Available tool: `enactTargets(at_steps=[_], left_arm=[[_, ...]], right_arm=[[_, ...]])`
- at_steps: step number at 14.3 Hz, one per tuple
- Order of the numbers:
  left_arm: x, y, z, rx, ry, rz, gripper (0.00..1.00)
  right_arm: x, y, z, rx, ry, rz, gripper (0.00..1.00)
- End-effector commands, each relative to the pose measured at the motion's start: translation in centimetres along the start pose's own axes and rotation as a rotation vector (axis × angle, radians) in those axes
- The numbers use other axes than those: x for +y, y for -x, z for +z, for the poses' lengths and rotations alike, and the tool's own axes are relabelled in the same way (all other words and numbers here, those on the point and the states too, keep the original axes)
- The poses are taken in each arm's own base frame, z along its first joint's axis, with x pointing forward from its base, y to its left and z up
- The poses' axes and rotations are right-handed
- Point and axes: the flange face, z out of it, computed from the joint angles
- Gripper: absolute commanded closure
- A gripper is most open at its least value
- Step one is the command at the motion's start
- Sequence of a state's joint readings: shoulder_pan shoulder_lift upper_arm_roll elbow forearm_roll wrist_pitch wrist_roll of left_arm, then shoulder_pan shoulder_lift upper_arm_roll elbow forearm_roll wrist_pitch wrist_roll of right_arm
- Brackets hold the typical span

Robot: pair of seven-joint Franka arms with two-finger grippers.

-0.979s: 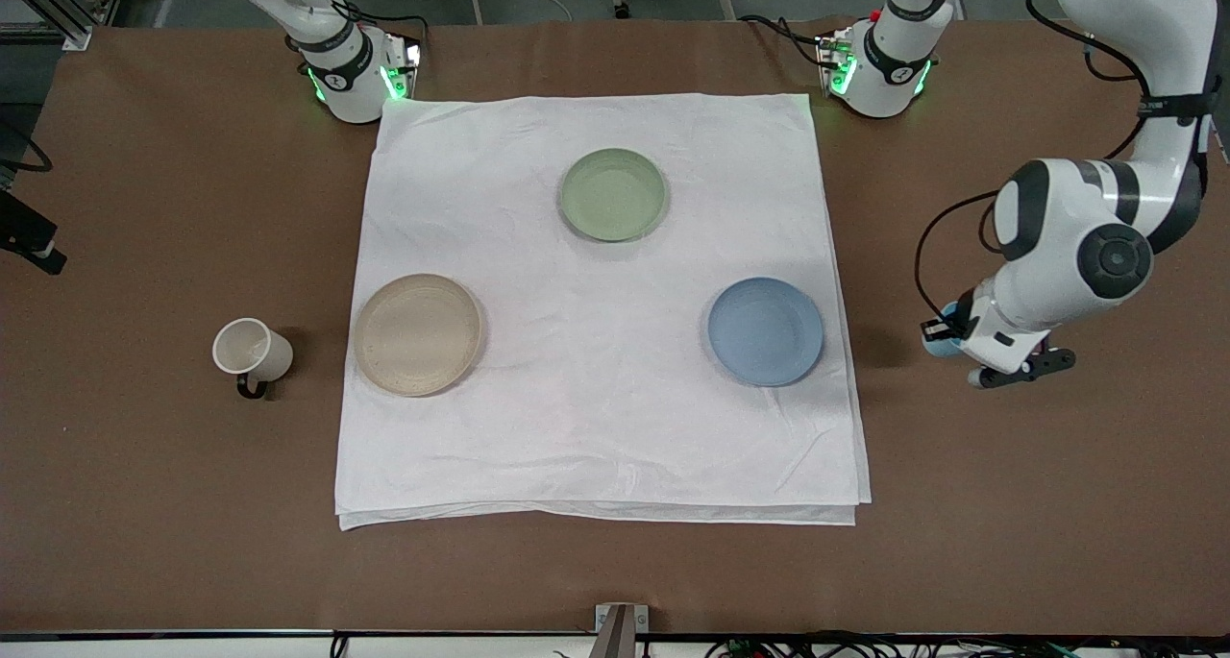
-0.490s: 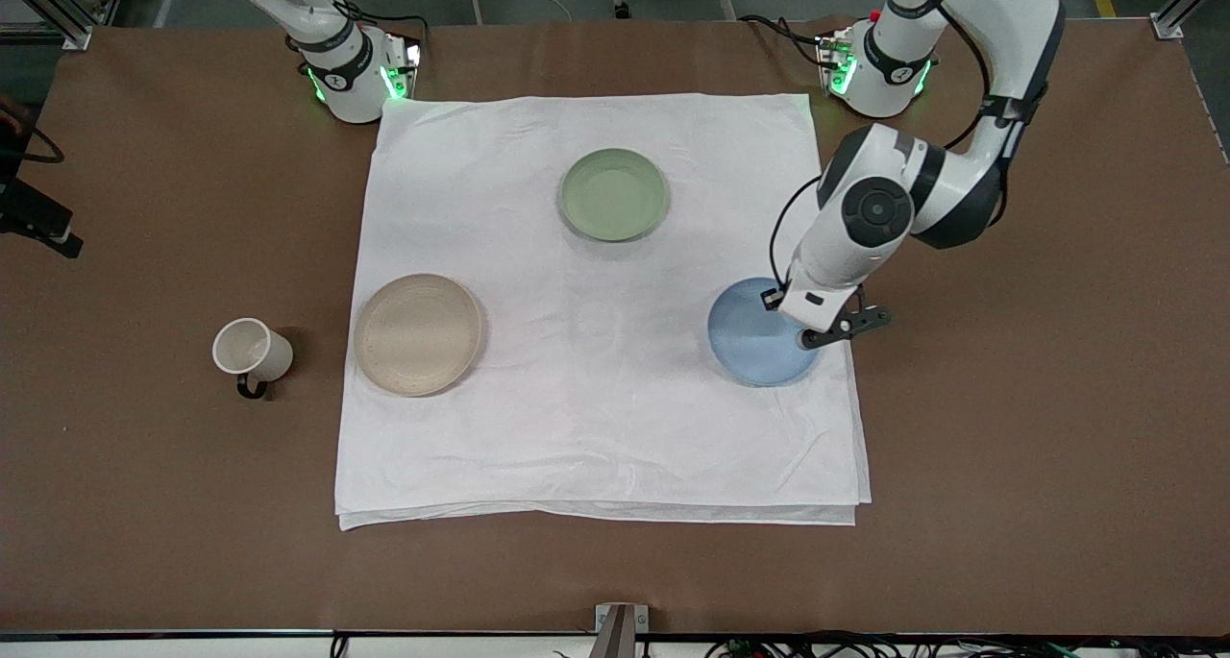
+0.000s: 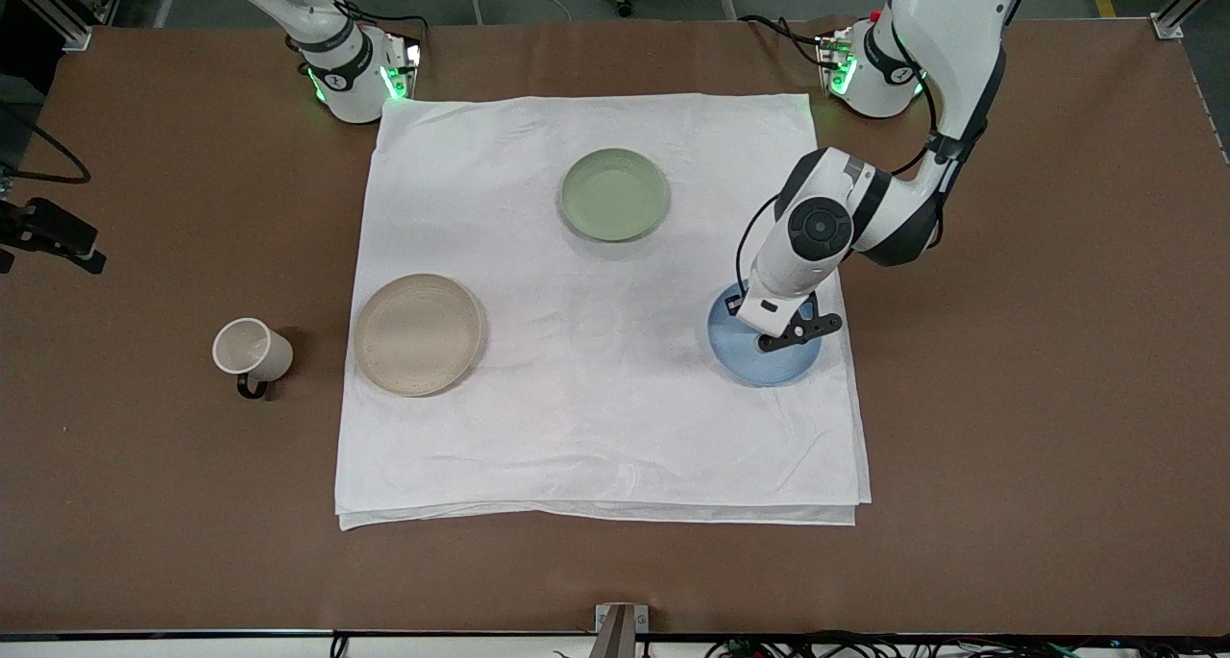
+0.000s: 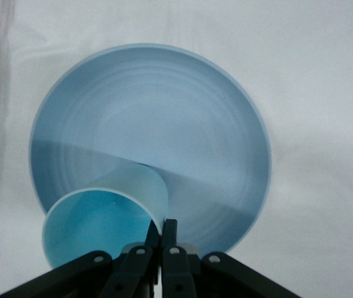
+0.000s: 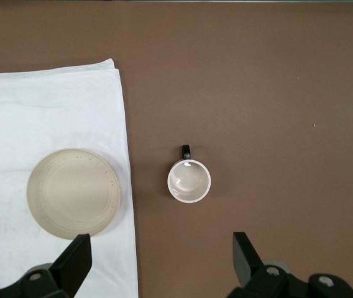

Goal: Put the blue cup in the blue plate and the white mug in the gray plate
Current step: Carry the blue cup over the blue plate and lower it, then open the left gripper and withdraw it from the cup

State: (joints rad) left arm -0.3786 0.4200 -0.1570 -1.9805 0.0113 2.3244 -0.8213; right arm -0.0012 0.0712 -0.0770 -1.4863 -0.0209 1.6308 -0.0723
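My left gripper [image 3: 765, 324] is over the blue plate [image 3: 769, 366], which lies on the white cloth toward the left arm's end. In the left wrist view its fingers [image 4: 170, 231] are shut on the rim of the light-blue cup [image 4: 96, 230], held upright over the blue plate [image 4: 164, 118]. I cannot tell whether the cup's base touches the plate. The arm hides the cup in the front view. The white mug [image 3: 248, 348] stands upright on bare table beside the gray plate [image 3: 417, 333]. My right gripper [image 5: 158, 259] is open, high over the mug [image 5: 189, 180] and gray plate [image 5: 74, 193].
A pale green plate [image 3: 614, 194] lies on the white cloth [image 3: 596, 427] nearer the robot bases. The cloth covers the middle of the brown table [image 3: 1038, 447]. The right arm's base stands at the cloth's corner.
My left arm has carried the blue cup from the bare table at the left arm's end across to over the blue plate. The mug and plates have not moved.
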Motion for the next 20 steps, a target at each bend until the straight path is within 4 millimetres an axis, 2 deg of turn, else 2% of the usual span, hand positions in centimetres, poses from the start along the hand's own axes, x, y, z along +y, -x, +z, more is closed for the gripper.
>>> enactTargets(at_steps=[1,2,3,4,6,9,10,11,13,18,20], left_arm=[[0.2,-0.4,-1.1,0.039,0.000,0.015,0.44],[0.3,-0.6,-2.1,0.048,0.006,0.018,0.14],[0.4,-0.8,-3.4,0.057,0.012,0.017,0.08],[0.3,-1.2,-5.1,0.065,0.015,0.015,0.08],[0.3,-1.8,-10.4,0.069,0.004,0.029,0.08],[-2.1,-1.5,-19.6,0.071,-0.017,0.066,0.08],[-3.8,-1.0,-23.0,0.086,-0.006,0.070,0.08],[-5.3,-0.3,-25.3,0.095,-0.006,0.075,0.08],[-8.8,0.7,-29.0,0.080,-0.034,0.108,0.08],[-18.9,-0.5,-35.2,0.079,0.008,0.178,0.08],[-21.4,-1.6,-36.3,0.091,0.041,0.210,0.08]], right_arm=[[-0.3,0.4,-0.2,0.001,-0.011,-0.005,0.00],[-0.3,0.4,-0.2,0.000,-0.011,-0.007,0.00],[-0.4,0.3,-0.2,0.004,-0.009,-0.010,0.00],[-0.4,0.1,-0.1,0.012,-0.005,-0.009,0.00],[-0.1,0.0,-0.1,0.021,-0.010,-0.001,0.00],[-0.2,0.0,-0.1,0.023,-0.013,0.003,0.00],[-0.3,0.0,-0.1,0.023,-0.013,0.000,0.00],[-0.3,0.0,-0.1,0.023,-0.012,0.000,0.00],[-0.1,0.0,-0.2,0.026,-0.011,0.006,0.00],[0.0,-0.1,-0.3,0.032,-0.009,0.009,0.00],[0.1,-0.1,-0.3,0.029,-0.009,0.010,0.00]])
